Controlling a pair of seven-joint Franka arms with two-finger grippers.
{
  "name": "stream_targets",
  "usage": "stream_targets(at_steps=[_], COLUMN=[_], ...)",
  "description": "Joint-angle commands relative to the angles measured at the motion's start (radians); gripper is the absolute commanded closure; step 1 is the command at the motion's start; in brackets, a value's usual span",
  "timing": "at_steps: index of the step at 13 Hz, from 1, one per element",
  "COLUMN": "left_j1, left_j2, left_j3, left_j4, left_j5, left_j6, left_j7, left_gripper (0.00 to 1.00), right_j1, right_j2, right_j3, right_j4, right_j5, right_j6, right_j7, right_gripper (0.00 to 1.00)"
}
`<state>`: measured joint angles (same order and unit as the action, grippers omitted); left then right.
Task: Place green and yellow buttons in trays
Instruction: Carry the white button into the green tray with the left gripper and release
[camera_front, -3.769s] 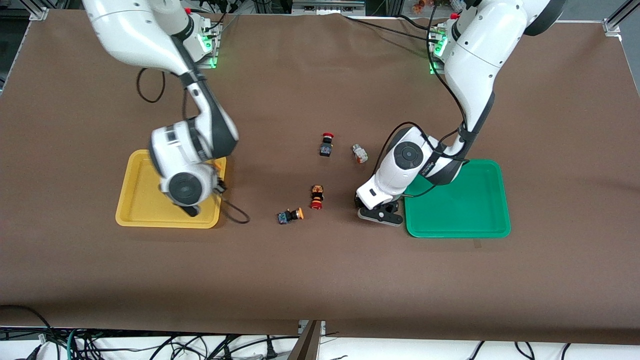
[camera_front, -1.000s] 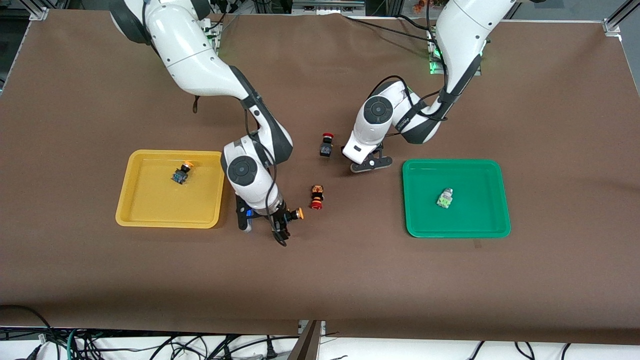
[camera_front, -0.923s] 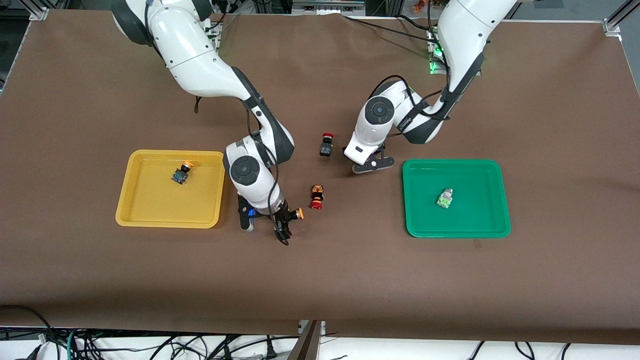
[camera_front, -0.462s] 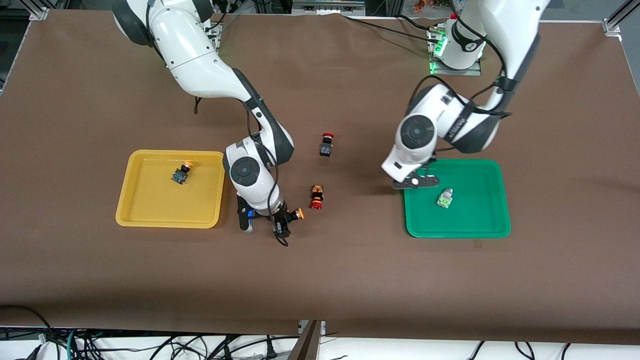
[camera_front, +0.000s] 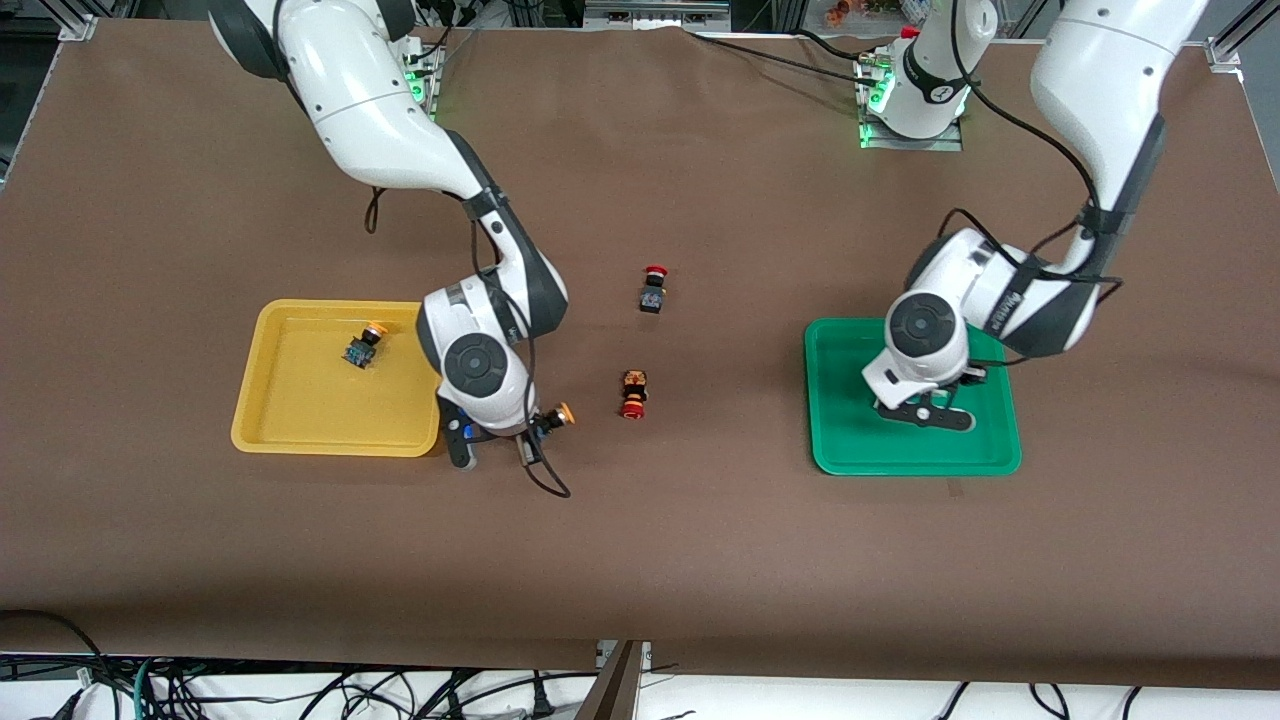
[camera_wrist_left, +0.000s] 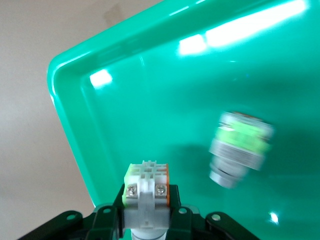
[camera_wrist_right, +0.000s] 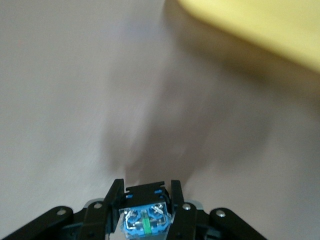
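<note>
Brown table | left gripper clamps grey-white button | right gripper clamps dark button

The brown table is carrying a yellow tray toward the right arm's end and a green tray toward the left arm's end. Two red-capped buttons are lying between them mid-table, one nearer the robots' edge, the other nearer the camera's edge.
</note>
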<state>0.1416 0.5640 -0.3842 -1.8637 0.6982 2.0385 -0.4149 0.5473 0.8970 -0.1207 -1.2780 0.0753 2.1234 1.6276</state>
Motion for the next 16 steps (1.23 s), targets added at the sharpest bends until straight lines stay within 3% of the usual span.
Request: stream_targets(at_steps=[1,4,6,8,10,13,15,16], left_j1=[0.041,0.049,0.049,0.049,0.049,0.052,0.081,0.067], left_j2=[0.011,-0.035,-0.094,-0.133,-0.139,-0.139,-0.150,-0.209], left_j3=[-0.018,-0.030,-0.077,-0.132,-0.175,-0.208,-0.199,-0.173], left_j4=[-0.003,0.001,0.018,0.119,0.295,0.559,0.627,0.608], left_j5=[0.034,-0.026,-0.177,-0.306,-0.399,-0.456,-0.488,-0.520], left_j6=[0.029,0.016,-0.044,-0.183,-0.378,-0.561,-0.607,-0.604], left_j7=[0.054,0.085,0.087,0.085,0.087,0.087,0.106,0.181], left_gripper=[0.01,0.00,0.00,0.00,0.00,0.00,0.00,0.00], right_j1=[-0.065,-0.099,-0.101,-0.099,-0.101,-0.109,-0.128,-0.130], right_j2=[-0.076,-0.131,-0.177,-0.274,-0.360,-0.345,-0.317,-0.305], right_j3=[0.015,0.006,-0.020,-0.042,-0.065,-0.092,-0.096,-0.094], right_j4=[-0.009,-0.032,-0.125,-0.309,-0.479,-0.517,-0.517,-0.515], right_j5=[0.001,0.000,-0.009,-0.019,-0.019,-0.017,-0.011,-0.011], right_j6=[-0.144,-0.339,-0.369,-0.291,-0.154,-0.056,0.048,0.081], right_j7=[-0.124,-0.323,-0.400,-0.480,-0.570,-0.620,-0.621,-0.615], right_gripper=[1.00,1.00,1.00,1.00,1.00,1.00,1.00,1.00])
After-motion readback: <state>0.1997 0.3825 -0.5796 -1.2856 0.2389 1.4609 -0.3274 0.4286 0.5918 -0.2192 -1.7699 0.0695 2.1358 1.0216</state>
